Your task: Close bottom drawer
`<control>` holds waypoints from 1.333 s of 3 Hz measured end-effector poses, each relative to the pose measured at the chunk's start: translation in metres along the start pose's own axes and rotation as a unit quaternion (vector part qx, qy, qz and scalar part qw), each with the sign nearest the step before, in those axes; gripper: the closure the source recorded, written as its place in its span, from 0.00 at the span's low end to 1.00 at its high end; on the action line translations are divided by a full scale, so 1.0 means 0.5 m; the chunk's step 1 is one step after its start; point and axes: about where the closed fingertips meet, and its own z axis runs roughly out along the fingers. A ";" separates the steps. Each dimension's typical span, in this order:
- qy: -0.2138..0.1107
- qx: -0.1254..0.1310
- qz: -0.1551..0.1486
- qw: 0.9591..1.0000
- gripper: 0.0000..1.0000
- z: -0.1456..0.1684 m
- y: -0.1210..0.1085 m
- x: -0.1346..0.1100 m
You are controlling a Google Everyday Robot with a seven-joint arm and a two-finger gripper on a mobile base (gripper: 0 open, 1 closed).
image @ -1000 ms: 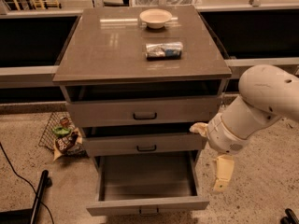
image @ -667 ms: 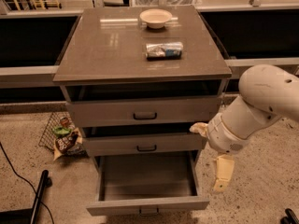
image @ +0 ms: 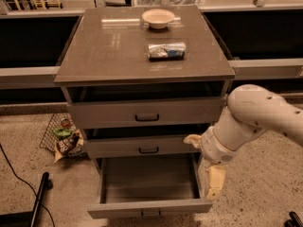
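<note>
Bottom drawer (image: 124, 207), grey, narrowest front panel of three, small dark rectangular pull handle at centre: pulled well out of the grey cabinet (image: 142, 56), front panel near the lower frame edge, inside floor and side walls exposed. Lowest position in the stack, directly under the medium-width grey middle drawer (image: 118, 148).

Two-finger gripper (image: 199, 167) with cream-coloured fingers: at the right side of the cabinet, level with the middle and bottom drawers. Jaws spread wide, holding nothing. One finger pointing left at the right end of the middle drawer front; the other hanging down just beside the right wall of the bottom drawer, near its front corner. Contact with either drawer: cannot tell. Bulky white rounded arm (image: 258, 112) entering from the right edge, bent down toward the gripper.

Middle drawer and widest grey top drawer (image: 109, 113): each with a dark gap above its front, both far less extended than the bottom one.

On the cabinet top: pale round bowl (image: 158, 18) near the back edge, upright; crumpled silver-and-blue packet or can (image: 166, 50) lying on its side nearer the middle, well apart from the bowl.

On the speckled floor (image: 265, 193), left of the cabinet: wire basket (image: 53, 131) with snack bags in it, just beside the cabinet's left side. Thin black cable (image: 13, 171) across the lower left.
</note>
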 end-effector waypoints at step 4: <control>-0.046 -0.015 -0.053 0.997 0.00 0.228 -0.056 0.043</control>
